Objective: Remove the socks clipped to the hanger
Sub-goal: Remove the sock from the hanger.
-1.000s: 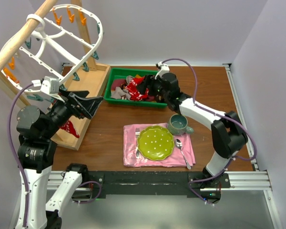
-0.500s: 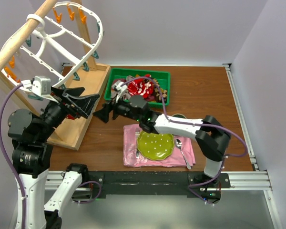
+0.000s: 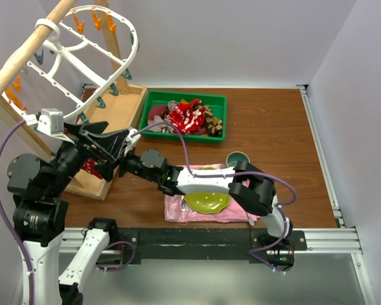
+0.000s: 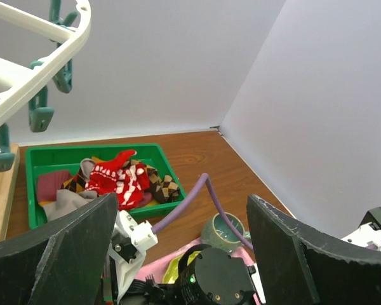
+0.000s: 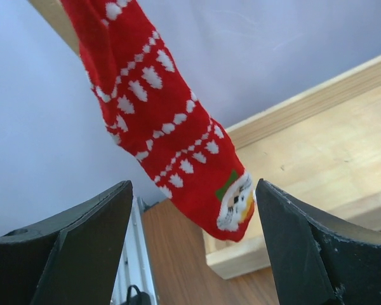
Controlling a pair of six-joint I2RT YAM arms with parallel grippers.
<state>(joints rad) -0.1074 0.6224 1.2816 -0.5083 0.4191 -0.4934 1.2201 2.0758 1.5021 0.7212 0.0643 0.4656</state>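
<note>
The one red sock (image 5: 171,140) left to pull hangs at the left of the table, over the near edge of the wooden rack (image 5: 317,146). Its top runs out of the wrist view, so the clip holding it to the hanger (image 3: 134,44) cannot be seen. The other socks (image 3: 189,117) lie piled in the green tray (image 3: 184,94) at the far side.

The right gripper (image 5: 190,187) has reached across to the left and faces the sock's toe, with its fingers spread wide and nothing between them touching. The left gripper (image 4: 183,200) is held just above the right arm, its fingers also wide and empty.

Several things could go wrong from here. The fingers line up with only the toe, so if they close that low the fabric may slip out during the pull. A hard tug against a clip that does not let go could swing the hanger or drag it along its pole. The two arms are very close together near the rack, so a sideways move by either could knock the other or snag the purple cable.
</note>
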